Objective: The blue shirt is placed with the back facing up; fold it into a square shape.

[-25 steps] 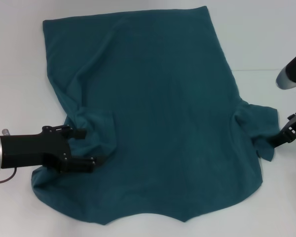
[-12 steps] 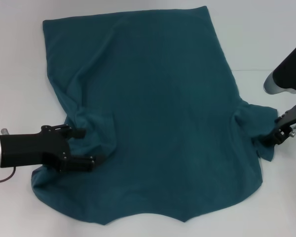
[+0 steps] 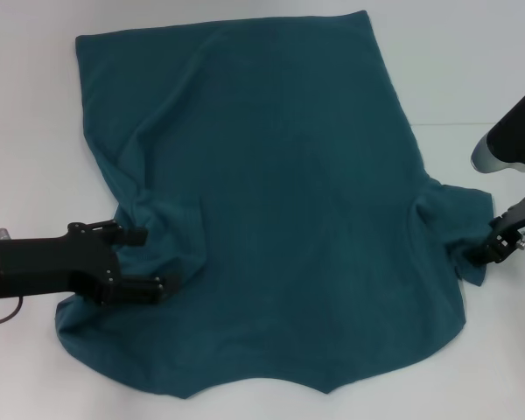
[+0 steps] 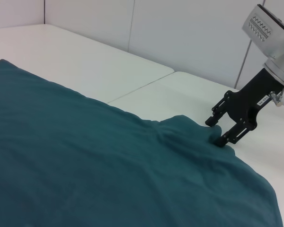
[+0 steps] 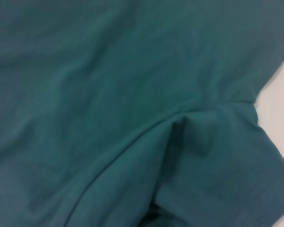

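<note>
Moved: right gripper (image 3: 494, 248) nudges outward at 3 o'clock, left gripper (image 3: 149, 260) barely shifts.
Shirt: dark teal soft-fabric T-shirt (image 3: 271, 201) lies spread flat, plain side up, on white table (image 3: 472, 70).
Left gripper: jaws apart over the 8 o'clock sleeve.
Right gripper: jaws apart at the sleeve edge.
Progress: no fold made yet, looks like everything's left.

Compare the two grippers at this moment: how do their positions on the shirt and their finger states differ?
The left gripper lies over the blue shirt, fingers spread open around the bunched left sleeve; the right gripper only reaches the right sleeve's outer edge. The left comes in nearly level from the side; the right angles down from above, fingers open at the sleeve. Both work a sleeve.
</note>
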Available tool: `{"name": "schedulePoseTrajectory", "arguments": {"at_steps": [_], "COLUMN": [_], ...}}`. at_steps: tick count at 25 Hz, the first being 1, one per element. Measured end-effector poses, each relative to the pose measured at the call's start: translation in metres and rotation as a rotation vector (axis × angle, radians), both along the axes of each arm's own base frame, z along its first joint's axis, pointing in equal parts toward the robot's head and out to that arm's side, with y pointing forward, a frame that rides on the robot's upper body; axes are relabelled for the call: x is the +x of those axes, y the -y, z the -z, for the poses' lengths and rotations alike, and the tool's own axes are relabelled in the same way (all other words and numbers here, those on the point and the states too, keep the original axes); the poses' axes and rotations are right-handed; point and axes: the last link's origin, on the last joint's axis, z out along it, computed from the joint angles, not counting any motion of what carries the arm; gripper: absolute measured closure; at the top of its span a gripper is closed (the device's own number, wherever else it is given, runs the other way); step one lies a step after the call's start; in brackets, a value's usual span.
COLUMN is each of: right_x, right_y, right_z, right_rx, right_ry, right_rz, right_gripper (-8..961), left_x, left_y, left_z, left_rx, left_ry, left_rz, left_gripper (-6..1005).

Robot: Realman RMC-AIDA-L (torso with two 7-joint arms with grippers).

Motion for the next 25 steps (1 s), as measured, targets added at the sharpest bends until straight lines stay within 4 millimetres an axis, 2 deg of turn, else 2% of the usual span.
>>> {"name": "schedulePoseTrajectory", "arguments": {"at_steps": [5,10,15,21,25], "right_x": [0.005,0.007,0.008,0.005,-0.009], "right_y": [0.000,0.000,0.001,-0.001,0.000], "right_z": [0.001,0.003,0.004,-0.002,-0.018], "right_rx": [0.014,0.009,0.007,0.034,0.058], "right_ry": [-0.012,-0.011,-0.010,-0.018,-0.023], "right_rz": [0.006,0.008,0.005,-0.001,-0.019], "right_gripper": [270,445,681,890,916], "left_x": [0.001,0.001,0.002,0.003,0.002], "left_y": [0.000,-0.001,-0.001,-0.002,-0.001], "left_z": [0.000,0.000,-0.001,0.000,-0.001], "left_rx": [0.000,-0.002,-0.002,-0.005,-0.005], "left_ry": [-0.001,0.003,0.002,-0.001,-0.004], "left_rz": [0.002,-0.003,-0.004,0.000,0.000], "left_gripper": [59,64,69,75,79]}}
